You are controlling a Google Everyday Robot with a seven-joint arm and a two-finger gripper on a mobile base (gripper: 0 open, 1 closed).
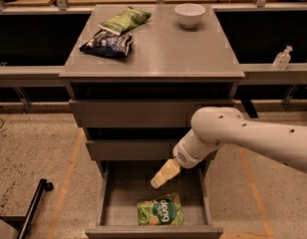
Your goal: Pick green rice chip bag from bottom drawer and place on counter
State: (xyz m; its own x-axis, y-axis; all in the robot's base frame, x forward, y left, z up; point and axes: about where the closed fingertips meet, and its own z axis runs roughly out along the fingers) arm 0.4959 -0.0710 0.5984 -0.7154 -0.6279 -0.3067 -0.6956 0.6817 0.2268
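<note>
Chip bag (160, 210) lies in the open bottom drawer (124, 195); just above we see the claw (159, 180), and cannot tell its state.

The bright green crinkly snack bag with white "dang" lettering (160, 210) lay flat and face up near the front of the lowest grey cabinet drawer (118, 203). This wide shallow box stood pulled open. The smooth grey cabinet top (163, 51) sat above it, slightly overhanging the sides. The cream-coloured gripper (158, 180) hung over the drawer, just above the bag's rear edge.
</note>
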